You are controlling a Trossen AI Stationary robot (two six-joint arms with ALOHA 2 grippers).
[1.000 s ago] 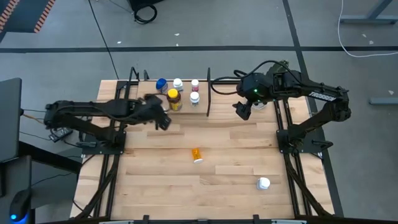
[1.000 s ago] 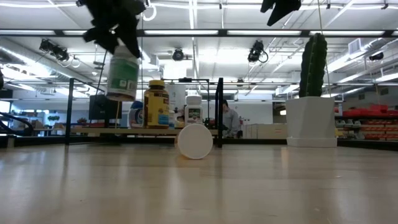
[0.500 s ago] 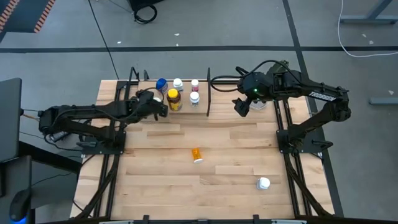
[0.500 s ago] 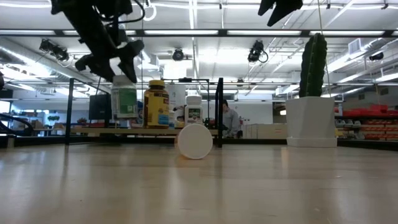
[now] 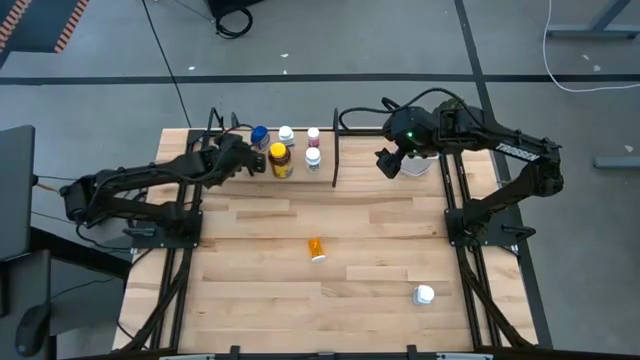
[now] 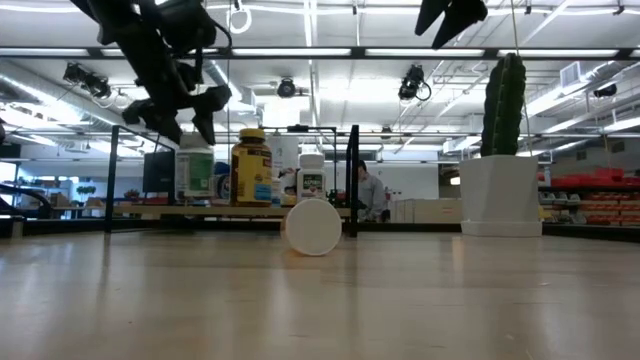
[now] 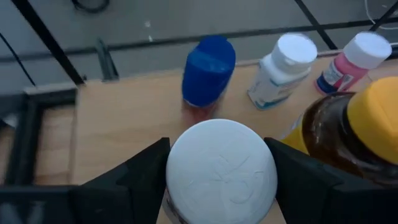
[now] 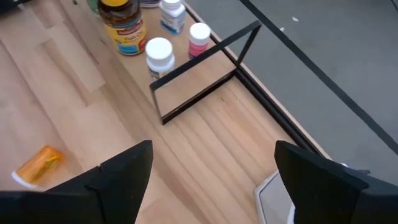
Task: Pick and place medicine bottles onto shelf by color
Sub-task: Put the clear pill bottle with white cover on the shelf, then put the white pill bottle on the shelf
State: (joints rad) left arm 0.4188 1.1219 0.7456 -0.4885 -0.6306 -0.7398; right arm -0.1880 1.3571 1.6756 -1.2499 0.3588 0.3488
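My left gripper [image 5: 238, 158] is over the shelf's [image 5: 300, 176] left part, shut on a white-capped bottle with a green label [image 6: 195, 172]. This bottle stands upright beside the amber yellow-lidded bottle [image 5: 279, 160] and in front of the blue bottle [image 7: 208, 68]. Two white-capped bottles [image 5: 286, 135] [image 5: 313, 157] and a pink one [image 5: 313, 134] stand on the shelf as well. A small orange bottle [image 5: 316, 248] lies on its side mid-table. Another white bottle [image 5: 424, 294] lies near the table's right near corner. My right gripper [image 5: 390, 162] hovers open, right of the shelf. My left gripper pinches the bottle's white cap [image 7: 221, 171] between its two fingers [image 7: 146, 180], one on each side. It comes from above, pointing down. The bottle is upright below the fingers, and its base is on or just above the shelf panel [image 6: 150, 209].
A white pot with a green cactus [image 6: 500, 180] stands at the table's far right, by my right arm. Black upright rods [image 5: 334, 150] frame the shelf. The plank table [image 5: 250, 290] is bare between the shelf and the lying bottles.
My left gripper has moved toward the far edge and down, carrying the green-labelled bottle. The bottle hung clear above the table in front of the shelf and now stands among the bottles on the shelf. My right gripper has shifted slightly toward the far edge.
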